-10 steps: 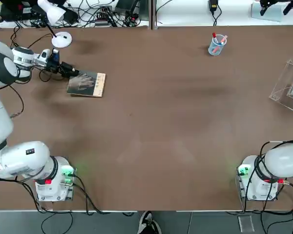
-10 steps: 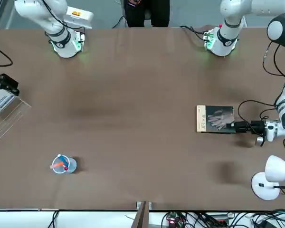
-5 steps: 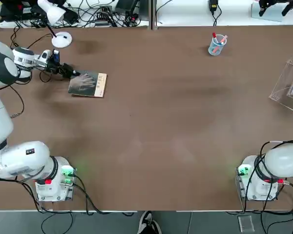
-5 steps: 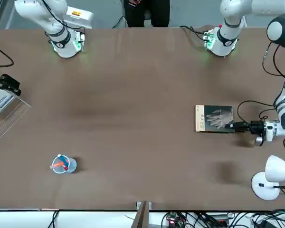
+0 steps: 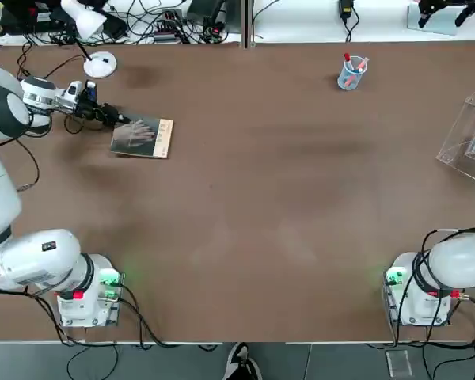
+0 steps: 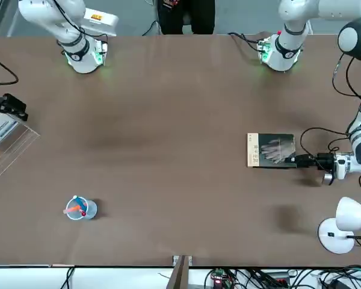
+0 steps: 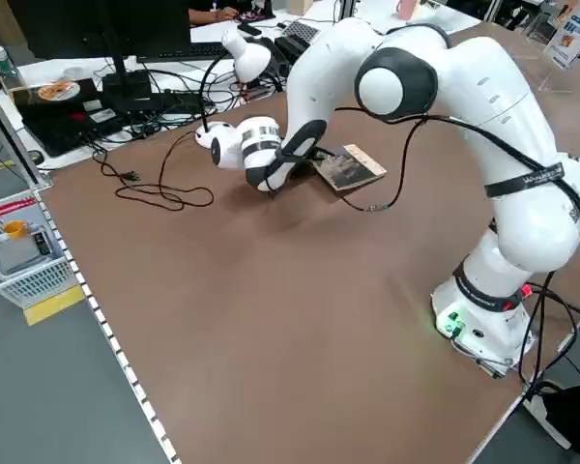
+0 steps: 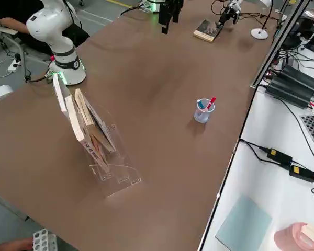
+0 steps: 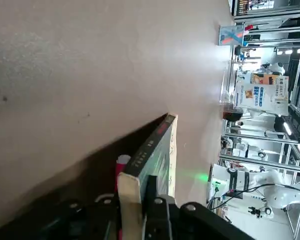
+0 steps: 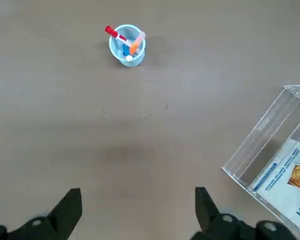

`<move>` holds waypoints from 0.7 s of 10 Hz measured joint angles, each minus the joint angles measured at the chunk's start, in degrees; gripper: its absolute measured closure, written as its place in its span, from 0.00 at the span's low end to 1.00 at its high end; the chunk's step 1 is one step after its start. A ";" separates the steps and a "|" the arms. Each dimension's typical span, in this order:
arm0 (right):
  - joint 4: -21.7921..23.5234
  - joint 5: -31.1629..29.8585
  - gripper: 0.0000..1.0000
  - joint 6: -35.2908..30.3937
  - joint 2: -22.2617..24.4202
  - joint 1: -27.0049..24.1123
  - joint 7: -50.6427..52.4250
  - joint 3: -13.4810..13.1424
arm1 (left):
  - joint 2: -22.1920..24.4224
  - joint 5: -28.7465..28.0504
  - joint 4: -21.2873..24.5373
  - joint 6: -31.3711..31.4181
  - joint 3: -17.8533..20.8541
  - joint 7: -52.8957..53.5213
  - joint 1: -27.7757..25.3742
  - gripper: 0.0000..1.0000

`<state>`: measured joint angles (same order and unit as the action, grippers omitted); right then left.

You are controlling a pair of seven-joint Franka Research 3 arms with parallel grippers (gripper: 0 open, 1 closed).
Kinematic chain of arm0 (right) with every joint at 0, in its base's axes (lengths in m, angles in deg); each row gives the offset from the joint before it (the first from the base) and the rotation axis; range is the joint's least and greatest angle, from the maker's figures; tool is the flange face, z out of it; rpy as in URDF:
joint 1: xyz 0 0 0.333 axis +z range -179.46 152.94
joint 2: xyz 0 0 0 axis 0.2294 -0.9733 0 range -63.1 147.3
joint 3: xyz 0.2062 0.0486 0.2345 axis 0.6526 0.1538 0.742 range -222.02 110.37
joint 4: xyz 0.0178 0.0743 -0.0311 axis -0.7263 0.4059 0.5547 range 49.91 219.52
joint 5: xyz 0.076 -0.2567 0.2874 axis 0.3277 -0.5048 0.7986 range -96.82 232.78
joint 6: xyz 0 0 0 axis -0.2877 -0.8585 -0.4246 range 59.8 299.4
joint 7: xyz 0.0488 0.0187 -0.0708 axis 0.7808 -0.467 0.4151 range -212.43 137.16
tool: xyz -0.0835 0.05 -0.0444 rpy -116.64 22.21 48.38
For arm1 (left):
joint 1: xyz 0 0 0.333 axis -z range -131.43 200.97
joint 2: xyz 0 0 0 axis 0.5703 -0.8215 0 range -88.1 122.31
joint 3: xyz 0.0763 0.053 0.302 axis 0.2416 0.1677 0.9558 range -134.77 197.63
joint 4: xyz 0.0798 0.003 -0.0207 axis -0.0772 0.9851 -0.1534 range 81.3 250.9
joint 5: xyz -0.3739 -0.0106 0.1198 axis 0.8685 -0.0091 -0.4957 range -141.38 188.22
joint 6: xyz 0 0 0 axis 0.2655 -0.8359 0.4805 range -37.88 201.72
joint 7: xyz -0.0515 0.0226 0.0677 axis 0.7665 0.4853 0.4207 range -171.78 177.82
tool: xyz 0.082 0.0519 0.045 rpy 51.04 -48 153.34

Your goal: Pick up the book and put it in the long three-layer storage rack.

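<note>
The book (image 5: 142, 137), dark grey with a pale hand image and a tan strip, lies at the table's far left. My left gripper (image 5: 119, 119) reaches in low from the left and is shut on the book's (image 6: 272, 150) near edge. In the left wrist view the fingers (image 9: 151, 192) clamp the book (image 9: 152, 150), with a shadow under the held end. The clear storage rack (image 5: 469, 131) stands at the far right edge and holds some booklets (image 8: 86, 128). My right gripper (image 10: 137, 210) hangs open, high above the table near the rack (image 10: 270, 157).
A clear cup of pens (image 5: 351, 73) stands at the back right of the table. A white desk lamp (image 5: 100, 63) sits just behind the left gripper, with cables along the back edge. Both arm bases (image 5: 87, 297) stand at the near edge.
The left gripper's fingers have closed on the book's edge. The book has shifted very slightly toward the table's middle. The right arm has stayed where it was.
</note>
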<state>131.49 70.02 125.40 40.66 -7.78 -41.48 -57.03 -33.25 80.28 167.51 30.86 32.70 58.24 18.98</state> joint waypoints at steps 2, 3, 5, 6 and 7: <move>0.00 1.01 0.00 -0.16 0.00 0.00 0.07 -0.24 | 0.00 0.00 -1.02 -1.18 -0.10 -1.38 0.03 0.98; 0.00 1.25 0.00 -0.31 0.00 -0.01 0.14 -0.32 | 0.01 0.00 -1.94 -1.95 -0.14 -2.37 0.06 0.98; 0.05 1.67 0.00 -0.54 0.00 0.00 0.19 -0.35 | 0.05 -0.01 -4.13 -4.18 -0.39 -5.04 0.09 0.98; 0.08 1.81 0.00 -0.80 0.00 0.00 0.21 -0.35 | 0.15 -0.01 -5.21 -5.55 -0.85 -6.66 0.09 0.98; 0.13 1.89 0.00 -1.09 0.00 0.00 0.23 -0.35 | 0.38 -0.01 -6.26 -6.71 -1.63 -8.77 0.09 0.98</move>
<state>131.63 71.90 124.31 40.66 -7.78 -41.25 -57.38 -32.87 80.28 161.25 24.14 31.07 49.47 19.07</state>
